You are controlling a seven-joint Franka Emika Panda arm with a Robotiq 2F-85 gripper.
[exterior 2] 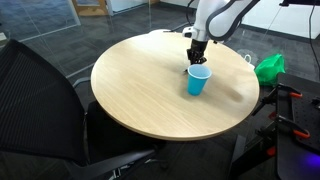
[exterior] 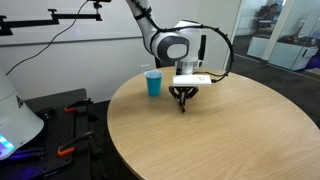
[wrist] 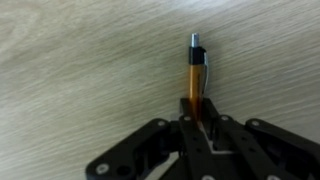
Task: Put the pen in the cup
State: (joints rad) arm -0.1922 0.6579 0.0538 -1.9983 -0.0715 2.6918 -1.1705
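The pen (wrist: 196,78) is a thin brownish-orange stick with a dark tip and a clip. In the wrist view it sticks out from between my gripper's (wrist: 197,112) fingers, over the wooden table. The fingers are shut on it. In an exterior view my gripper (exterior: 183,100) hangs low over the round table, just right of the blue cup (exterior: 153,84). In an exterior view (exterior 2: 197,58) it is just behind the cup (exterior 2: 198,81). The cup stands upright and looks empty.
The round wooden table (exterior: 220,135) has a near edge in both exterior views. A black chair (exterior 2: 45,105) stands beside it. A green object (exterior 2: 268,68) lies past the table's edge. Cables and equipment stand on the floor (exterior: 60,120).
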